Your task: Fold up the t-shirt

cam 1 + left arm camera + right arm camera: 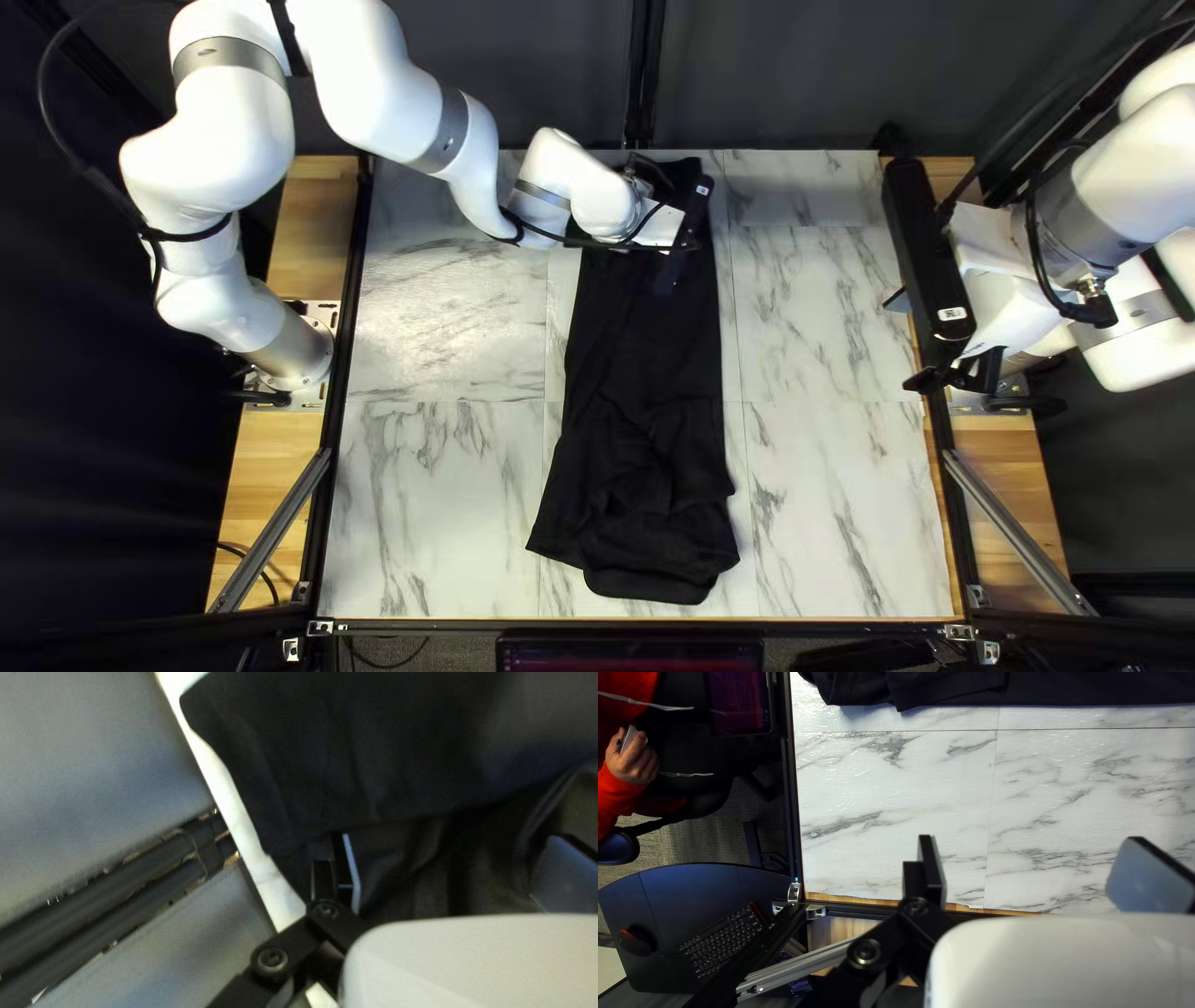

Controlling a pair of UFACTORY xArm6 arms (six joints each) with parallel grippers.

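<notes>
T-shirt [647,361] seemingly narrowed lengthwise, crosswise fold left to make.
It runs near to far on the table [448,485], near end rumpled; left gripper [450,840], fingers spread, at its far end; right gripper [1032,839], also spread, off right.

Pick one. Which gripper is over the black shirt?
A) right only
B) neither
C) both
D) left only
D: the left gripper is over the black shirt, at its end near the table's far edge, while the right gripper is off to the side, at the right of the top left view, with marble-patterned tabletop showing between its open fingers.
</notes>
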